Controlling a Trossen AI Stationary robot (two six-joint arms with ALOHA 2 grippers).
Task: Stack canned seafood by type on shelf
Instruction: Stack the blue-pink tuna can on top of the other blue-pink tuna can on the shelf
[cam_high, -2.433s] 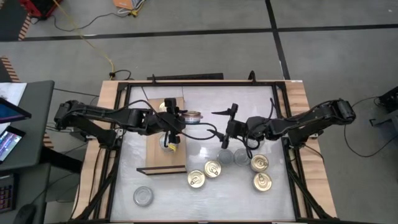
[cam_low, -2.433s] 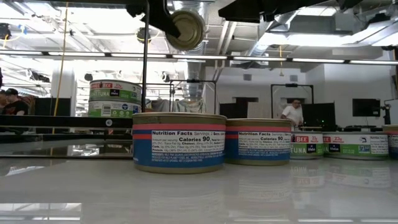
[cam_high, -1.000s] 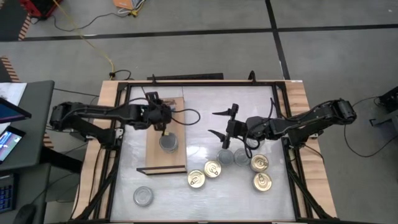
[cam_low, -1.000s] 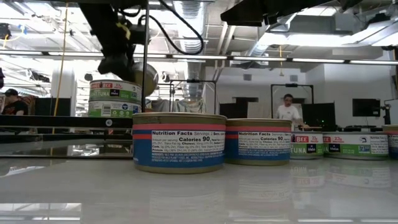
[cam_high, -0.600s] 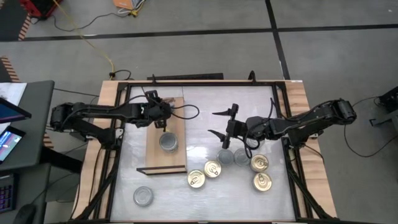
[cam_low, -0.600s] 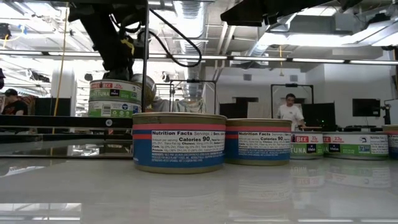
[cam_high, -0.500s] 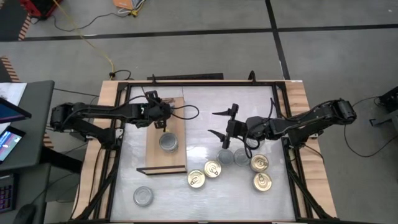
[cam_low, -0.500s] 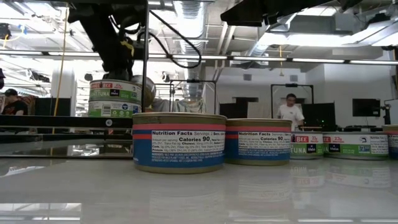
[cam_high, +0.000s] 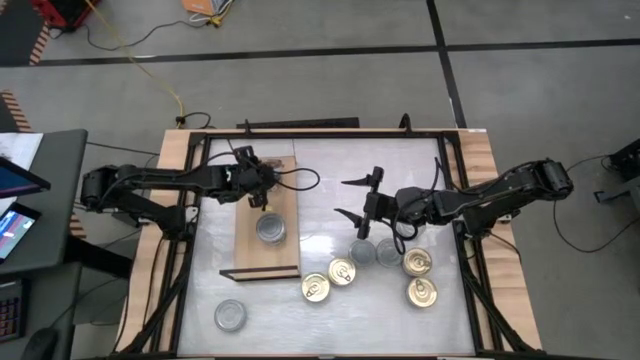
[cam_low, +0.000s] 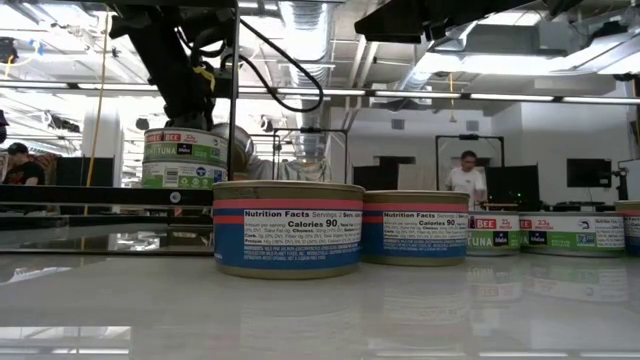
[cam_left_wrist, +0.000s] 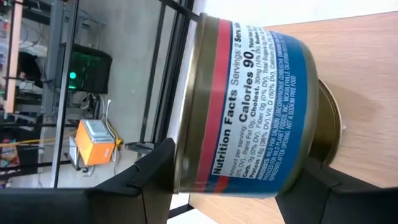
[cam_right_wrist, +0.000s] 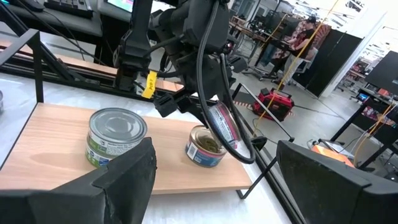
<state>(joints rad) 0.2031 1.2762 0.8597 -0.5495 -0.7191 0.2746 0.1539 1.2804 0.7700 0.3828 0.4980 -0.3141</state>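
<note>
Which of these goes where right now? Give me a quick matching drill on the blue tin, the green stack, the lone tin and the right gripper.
Things:
1. blue tin
2. green stack
3. lone tin
4. right gripper

States:
A. open, above the table near its middle
B. standing on the shelf
C. tilted, clamped in the left gripper
D. on the table, off the shelf, apart from the rest

Pairs: 1-C, 2-B, 3-D, 4-A
</note>
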